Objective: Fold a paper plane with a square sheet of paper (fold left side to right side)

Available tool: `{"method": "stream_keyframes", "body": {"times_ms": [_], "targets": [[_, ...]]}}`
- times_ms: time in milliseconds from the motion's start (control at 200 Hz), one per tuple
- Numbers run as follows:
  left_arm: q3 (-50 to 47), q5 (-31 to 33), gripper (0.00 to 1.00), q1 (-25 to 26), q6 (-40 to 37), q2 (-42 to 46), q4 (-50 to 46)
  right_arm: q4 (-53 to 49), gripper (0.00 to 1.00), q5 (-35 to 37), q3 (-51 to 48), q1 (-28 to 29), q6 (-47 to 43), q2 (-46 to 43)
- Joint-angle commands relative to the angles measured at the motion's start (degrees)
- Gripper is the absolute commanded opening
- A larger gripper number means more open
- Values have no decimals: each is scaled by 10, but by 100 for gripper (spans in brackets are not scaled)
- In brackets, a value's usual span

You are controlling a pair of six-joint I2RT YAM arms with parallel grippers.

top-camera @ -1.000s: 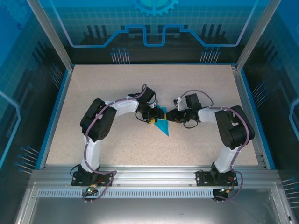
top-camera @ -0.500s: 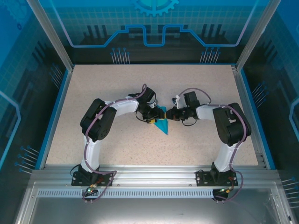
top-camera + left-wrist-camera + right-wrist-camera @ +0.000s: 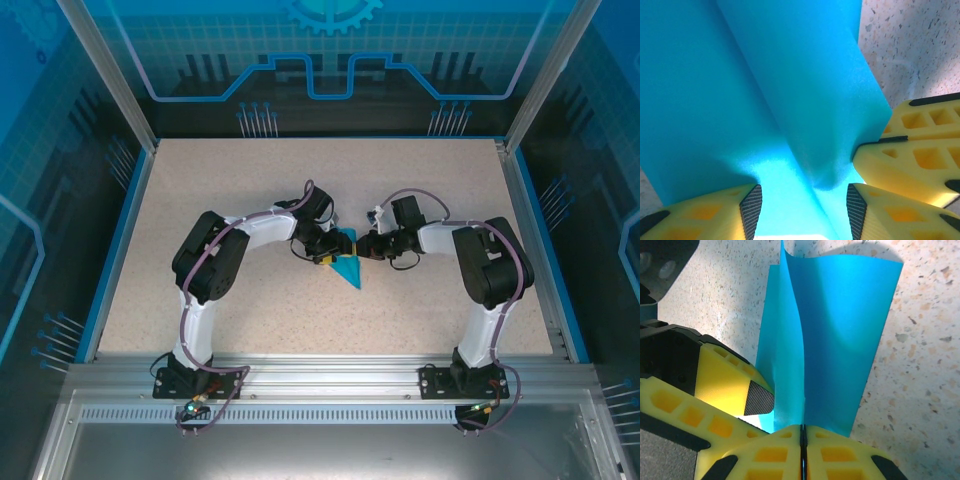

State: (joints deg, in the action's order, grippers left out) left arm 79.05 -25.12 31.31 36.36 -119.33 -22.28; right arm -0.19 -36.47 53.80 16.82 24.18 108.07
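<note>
The square sheet of paper [image 3: 350,270] is cyan and partly folded, lying mid-table between both grippers. In the right wrist view a ridge of the paper [image 3: 840,315] stands up from the table, and my right gripper [image 3: 802,429] is shut on its near end. My left gripper [image 3: 804,210] stands open over the paper [image 3: 765,100], its black pads [image 3: 752,209] apart with the sheet between and beneath them. From above, the left gripper [image 3: 322,252] and right gripper [image 3: 366,249] face each other, almost touching. The paper's pointed end sticks out toward the near side.
The speckled beige table [image 3: 250,200] has a raised blue rim [image 3: 118,240] at left, right and back. Both arm bases sit on the metal rail [image 3: 330,375] at the near edge. Open tabletop surrounds the paper on all sides.
My right gripper has closed on the paper's raised ridge, and its arm has shifted slightly left. The paper's point has drawn in a little. The left gripper has stayed put.
</note>
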Motion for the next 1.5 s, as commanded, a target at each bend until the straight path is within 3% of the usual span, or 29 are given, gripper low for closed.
{"method": "stream_keyframes", "body": {"times_ms": [0, 1496], "targets": [[-1, 33, 54, 6, 7, -32, -29, -16, 10, -2, 3, -11, -15, -3], [-1, 35, 54, 7, 6, -33, -33, -97, 12, 39, 43, -11, -62, 38]]}}
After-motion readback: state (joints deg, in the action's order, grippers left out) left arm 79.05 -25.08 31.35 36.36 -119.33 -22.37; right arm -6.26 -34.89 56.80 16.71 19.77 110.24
